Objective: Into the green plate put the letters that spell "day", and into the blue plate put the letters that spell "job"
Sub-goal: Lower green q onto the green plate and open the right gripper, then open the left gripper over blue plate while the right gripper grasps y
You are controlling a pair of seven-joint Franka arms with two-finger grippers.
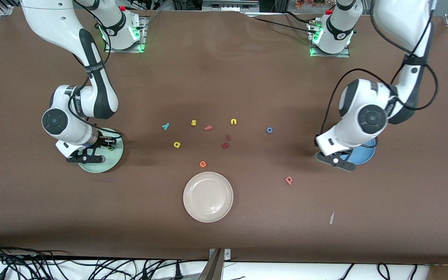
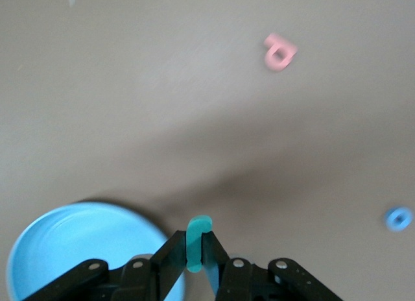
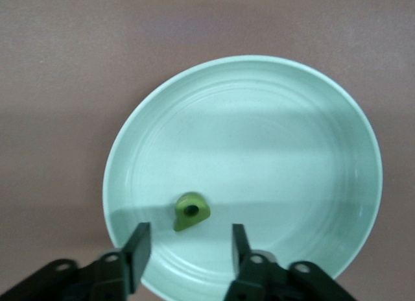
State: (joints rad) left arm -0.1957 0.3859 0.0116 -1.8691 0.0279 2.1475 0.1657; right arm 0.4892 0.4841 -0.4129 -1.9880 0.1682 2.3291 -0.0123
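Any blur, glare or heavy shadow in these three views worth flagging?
Front view: even light, sharp, soft arm shadows on the table. Left wrist view: soft focus, pink "b" and blue "o" smeared, broad shadow beside the blue plate. Right wrist view: sharp, shadow band across the green plate; dark green "d" clear.

The right gripper (image 3: 188,249) hangs over the green plate (image 3: 272,152), and the "d" (image 3: 190,211) lies in that plate just under its spread fingers. The left gripper (image 2: 194,259) is over the table at the rim of the blue plate (image 2: 58,242), pinching the "j" (image 2: 196,239). Out past its fingertips the "b" (image 2: 279,51) lies on the table; the "o" (image 2: 398,218) lies off to one side, well apart from both.
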